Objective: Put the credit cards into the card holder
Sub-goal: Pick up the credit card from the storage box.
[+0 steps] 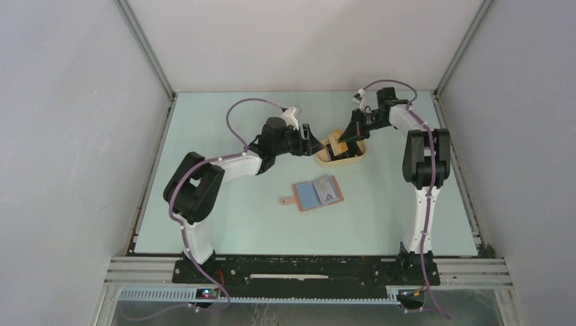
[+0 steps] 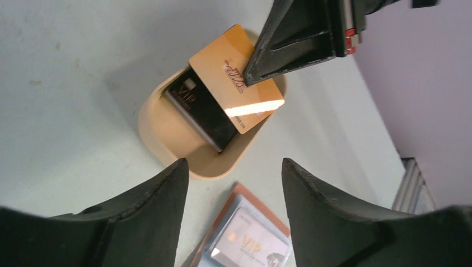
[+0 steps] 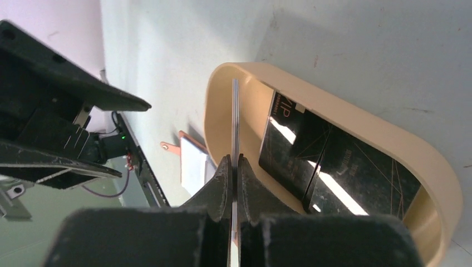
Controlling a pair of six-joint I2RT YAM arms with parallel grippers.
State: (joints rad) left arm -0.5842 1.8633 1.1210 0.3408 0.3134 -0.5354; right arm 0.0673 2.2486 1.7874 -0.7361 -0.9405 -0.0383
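Nearest, the holder lies open, a grey card in one pocket. Beyond it, the left gripper stands spread and empty beside the tray. The right gripper pinches the orange card, tilted above the black pieces. This looks like the pick-up step; next, pass the card to the left gripper.

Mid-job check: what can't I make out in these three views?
Right wrist view: the orange-yellow plastic card pinched by the right fingers shows edge-on; one card or several, cannot tell.
Left wrist view: that card covers part of the black VIP-printed pieces in the beige oval tray; number unclear.
Top view: the reddish-brown folding card holder is too small to count filled pockets; the left wrist view cuts it at the bottom edge, between the left fingers.
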